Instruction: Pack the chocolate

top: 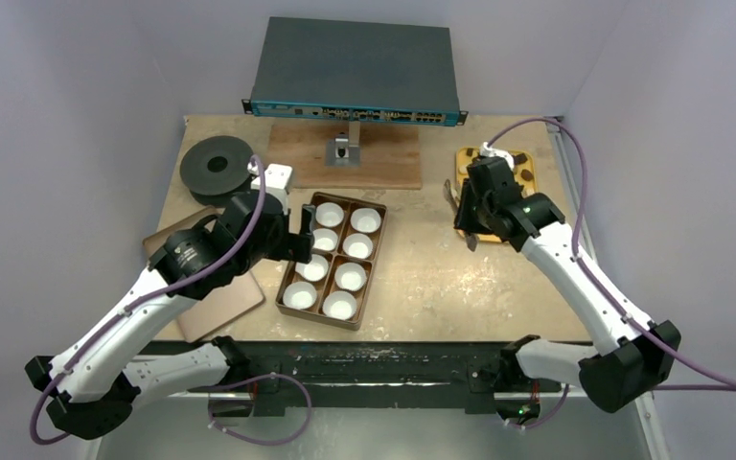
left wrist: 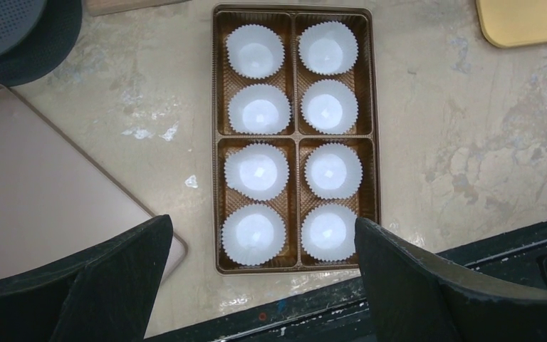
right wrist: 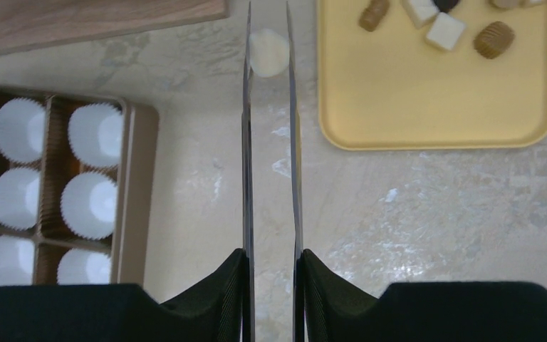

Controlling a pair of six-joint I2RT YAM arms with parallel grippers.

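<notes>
My right gripper has two long thin blades shut on a round cream-white chocolate. It holds the piece above the table between the box and the yellow tray. More chocolate lies on that tray: a tan piece, a white block and a brown piece. The brown four-compartment box holds two white paper cups in every compartment, with no candy visible. My left gripper is open and empty above the box. In the top view it is at the box's left side.
A network switch and a wooden board stand at the back. A black round spool is at the back left. A flat tan lid lies left of the box. The table's dark front edge is near.
</notes>
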